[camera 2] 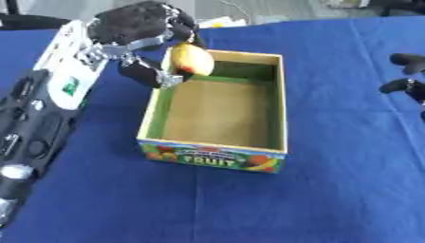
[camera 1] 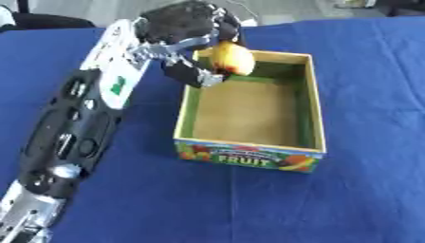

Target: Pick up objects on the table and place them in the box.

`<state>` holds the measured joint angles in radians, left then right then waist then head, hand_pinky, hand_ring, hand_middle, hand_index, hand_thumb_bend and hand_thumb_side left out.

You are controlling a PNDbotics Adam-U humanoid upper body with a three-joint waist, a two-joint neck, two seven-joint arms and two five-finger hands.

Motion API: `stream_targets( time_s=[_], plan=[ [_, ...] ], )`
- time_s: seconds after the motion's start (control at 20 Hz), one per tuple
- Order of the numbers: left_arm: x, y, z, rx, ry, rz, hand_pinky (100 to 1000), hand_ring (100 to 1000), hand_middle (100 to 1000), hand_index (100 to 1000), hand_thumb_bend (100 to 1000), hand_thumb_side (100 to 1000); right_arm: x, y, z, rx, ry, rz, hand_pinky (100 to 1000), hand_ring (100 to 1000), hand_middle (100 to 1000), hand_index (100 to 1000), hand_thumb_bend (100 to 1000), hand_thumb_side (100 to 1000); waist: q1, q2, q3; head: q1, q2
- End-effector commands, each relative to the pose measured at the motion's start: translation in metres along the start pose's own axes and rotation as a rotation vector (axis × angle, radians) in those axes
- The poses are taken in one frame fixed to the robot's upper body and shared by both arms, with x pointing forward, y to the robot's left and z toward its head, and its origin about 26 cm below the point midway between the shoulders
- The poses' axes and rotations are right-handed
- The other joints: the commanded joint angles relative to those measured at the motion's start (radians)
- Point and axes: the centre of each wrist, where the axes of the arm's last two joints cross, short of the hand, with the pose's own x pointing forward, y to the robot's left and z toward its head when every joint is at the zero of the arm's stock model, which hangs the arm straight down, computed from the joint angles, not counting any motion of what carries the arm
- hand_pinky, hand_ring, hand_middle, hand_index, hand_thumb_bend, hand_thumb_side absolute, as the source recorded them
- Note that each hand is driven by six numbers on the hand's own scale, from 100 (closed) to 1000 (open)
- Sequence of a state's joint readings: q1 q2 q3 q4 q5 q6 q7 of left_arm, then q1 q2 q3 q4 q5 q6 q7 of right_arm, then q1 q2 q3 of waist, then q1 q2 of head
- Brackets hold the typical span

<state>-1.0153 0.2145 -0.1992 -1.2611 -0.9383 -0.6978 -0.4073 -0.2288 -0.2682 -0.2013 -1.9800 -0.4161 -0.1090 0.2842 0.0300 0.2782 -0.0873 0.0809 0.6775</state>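
- Left hand (camera 1: pixel 184 33): black, with silver linkages, at the upper centre-left of the frame. Your fingers and thumb are curled round a fruit, and the hand sits at the far left corner of the box.
- Left arm (camera 1: pixel 79 123): black and silver with a white panel bearing a green mark. It runs from the lower left corner of the frame up to the hand.
- Yellow, rounded fruit with a red blush (camera 1: pixel 232 58): held in your left hand, over the far left corner of the box, just above its rim. You cannot tell from these views whether it touches the rim.
- Open rectangular cardboard box (camera 1: pixel 313 102): green inner walls, plain tan floor, and a front panel printed with fruit pictures and the word "FRUIT". It stands in the middle of the frame with nothing lying on its floor.
- Blue cloth-covered table (camera 1: pixel 365 190): fills most of the frame under the box.
- Right hand (camera 2: pixel 407 78): only dark fingertips show at the right edge of the right eye view, well apart from the box. You cannot tell how its fingers are set.
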Motion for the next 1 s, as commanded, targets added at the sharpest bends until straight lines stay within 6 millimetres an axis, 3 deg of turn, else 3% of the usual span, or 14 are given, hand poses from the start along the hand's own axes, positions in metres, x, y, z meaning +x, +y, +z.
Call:
stream_targets(
  time_s=[0.05, 0.75, 0.85, 1.0],
  plan=[
    [-0.002, 0.003, -0.01, -0.05, -0.02, -0.017, 393, 532, 471, 692, 100, 250, 0.007, 0.002, -0.005, 0.018, -0.027, -0.001, 571, 791, 546, 855, 100, 1000, -0.005, -0.014, -0.005, 0.008, -0.012],
    [0.0, -0.031, -0.014, -0.257, -0.063, -0.031, 472, 616, 569, 822, 100, 249, 0.006, 0.003, -0.006, 0.018, -0.02, 0.005, 572, 792, 546, 856, 100, 1000, -0.002, -0.007, -0.007, 0.003, -0.018],
    [0.0, -0.035, -0.014, -0.297, -0.063, -0.037, 492, 642, 603, 853, 100, 253, 0.006, 0.003, -0.006, 0.018, -0.02, 0.005, 572, 792, 546, 856, 100, 1000, -0.002, -0.006, -0.008, 0.002, -0.018],
    [0.0, -0.037, -0.014, -0.337, -0.059, -0.054, 599, 747, 711, 924, 100, 262, 0.006, 0.003, -0.006, 0.02, -0.021, 0.004, 572, 792, 546, 856, 100, 1000, -0.002, -0.006, -0.009, 0.003, -0.019]
  ],
)
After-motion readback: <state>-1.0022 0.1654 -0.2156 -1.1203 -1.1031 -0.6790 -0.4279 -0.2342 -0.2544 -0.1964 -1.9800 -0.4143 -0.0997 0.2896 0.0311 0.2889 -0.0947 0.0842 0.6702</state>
